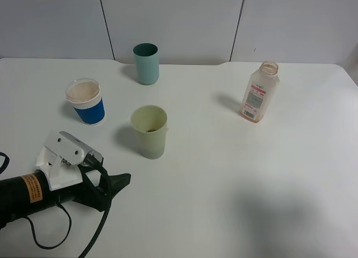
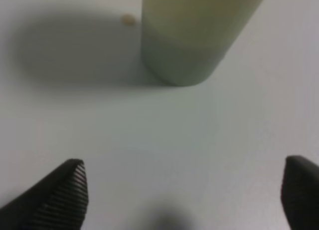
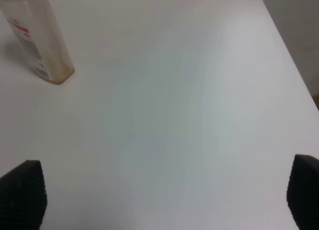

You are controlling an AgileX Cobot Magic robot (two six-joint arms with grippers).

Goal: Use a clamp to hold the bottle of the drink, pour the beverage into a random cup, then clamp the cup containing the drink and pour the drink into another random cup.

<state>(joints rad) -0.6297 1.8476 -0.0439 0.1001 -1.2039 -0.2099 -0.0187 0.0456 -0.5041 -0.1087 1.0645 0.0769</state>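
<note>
Left gripper [image 2: 184, 197]: jaws apart, empty, facing the pale green cup [image 1: 149, 131]. Right gripper [image 3: 162, 195]: jaws wide apart, empty. The bottle [image 1: 259, 92] stands upright and uncapped, apart from it.

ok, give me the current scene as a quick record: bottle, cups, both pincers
bottle: upright, uncapped, right side of table, looks nearly empty
pale green cup: upright, centre, something brownish at the bottom
teal cup: upright, at the back
blue paper cup: upright, left side
left pincer: open, empty, facing the pale green cup, not touching it
right pincer: open, empty, apart from the bottle
</note>
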